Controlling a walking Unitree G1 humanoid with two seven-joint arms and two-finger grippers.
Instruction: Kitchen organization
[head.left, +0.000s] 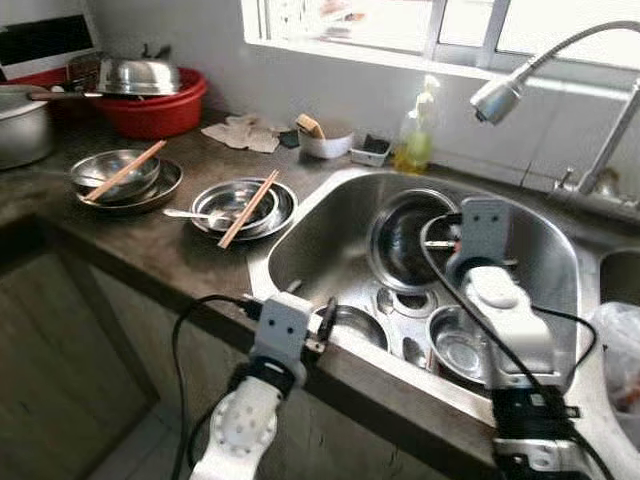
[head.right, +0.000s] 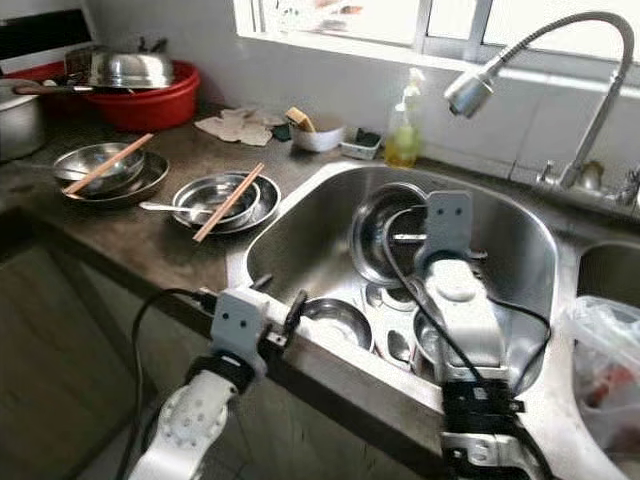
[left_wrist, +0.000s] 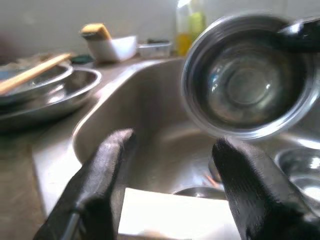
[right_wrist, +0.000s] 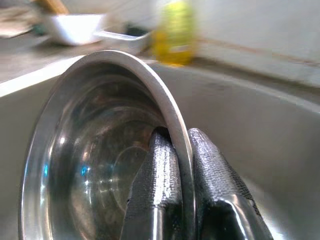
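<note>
A steel bowl (head.left: 408, 240) is held tilted on edge over the sink (head.left: 310, 240), centre-right of the frame, its rim pinched between the fingers (right_wrist: 160, 190) of the right gripper (right_wrist: 182, 150), one inside and one outside. The left gripper (left_wrist: 175, 150) is parked at the sink's front edge, lower centre, fingers spread wide and holding nothing. More small bowls (head.left: 455, 345) are seen on the sink bottom. On the dark surface (head.left: 150, 245) at left, two stacks of steel dishes (head.left: 240, 210) are topped with chopsticks (head.left: 248, 208). A red basin (head.left: 155, 105) is at upper left; a soap bottle (head.left: 418, 135) stands by the window.
</note>
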